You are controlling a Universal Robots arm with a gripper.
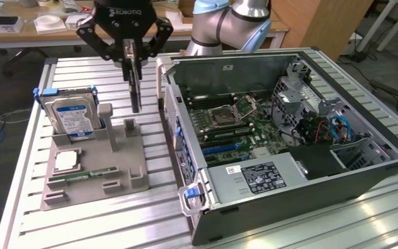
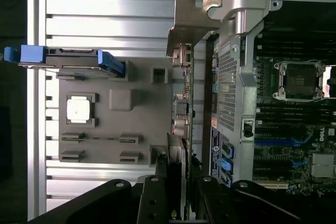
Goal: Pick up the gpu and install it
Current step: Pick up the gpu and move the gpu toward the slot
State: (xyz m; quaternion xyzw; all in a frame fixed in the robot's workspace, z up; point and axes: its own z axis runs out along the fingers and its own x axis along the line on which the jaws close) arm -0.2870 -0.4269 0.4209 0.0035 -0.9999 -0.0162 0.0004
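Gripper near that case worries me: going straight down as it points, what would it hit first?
Likely the grey tray, near its edge: the gripper holds the card upright just above it, though depth is unclear.

The worktop (image 1: pixel 81 228) is ribbed bare metal, brushed, with a soft sheen along the slats. The holder tray (image 1: pixel 91 155) is moulded grey plastic, matt and smooth. The hard drive (image 1: pixel 74 116) has a silver metal body, a glossy blue-white label and a blue plastic carrier. The processor (image 1: pixel 68 162) shows a satin metal lid. The gpu (image 1: pixel 135 93) is a dark matt circuit board, and its end bracket (image 2: pixel 191 24) is dull bare sheet metal. The claw (image 1: pixel 132 65) is black with a low sheen. The computer case (image 1: pixel 302 202) has a dark matt outer skin and bare grey sheet-metal inner walls, partly perforated. The arm (image 1: pixel 219 23) is smooth silver-grey metal with glossy light blue caps.
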